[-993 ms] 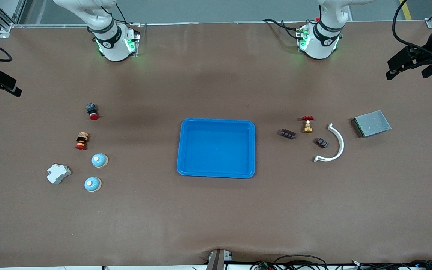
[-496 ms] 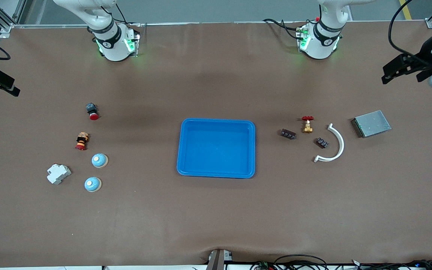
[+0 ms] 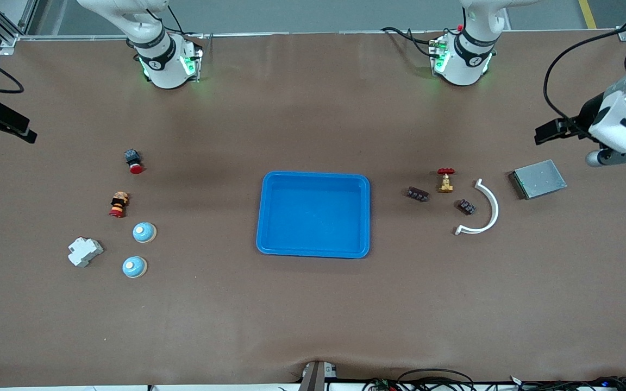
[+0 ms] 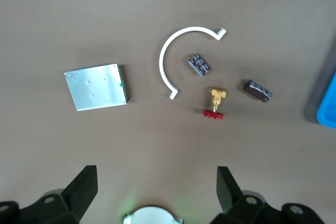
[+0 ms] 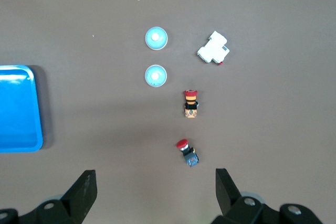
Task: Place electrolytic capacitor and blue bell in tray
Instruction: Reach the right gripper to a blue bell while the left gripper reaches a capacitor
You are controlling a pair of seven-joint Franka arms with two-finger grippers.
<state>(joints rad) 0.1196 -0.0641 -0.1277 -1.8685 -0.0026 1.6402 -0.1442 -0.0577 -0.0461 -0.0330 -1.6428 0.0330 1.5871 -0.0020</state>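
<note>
Nothing's been picked up yet: both blue bells (image 3: 144,232) are parked toward the right arm's end of the tabletop, well apart from the empty tray (image 3: 368,217), so they're better reached by the wide-open right hand (image 5: 155,187), while the left hand (image 4: 156,184) is held wide open too.

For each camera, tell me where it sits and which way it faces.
Front view: high across the table, facing both bases, tray central.
Left wrist view: looks down past the open left hand at the grey box.
Right wrist view: down past the open right hand at two bells.
All three share the tray.
</note>
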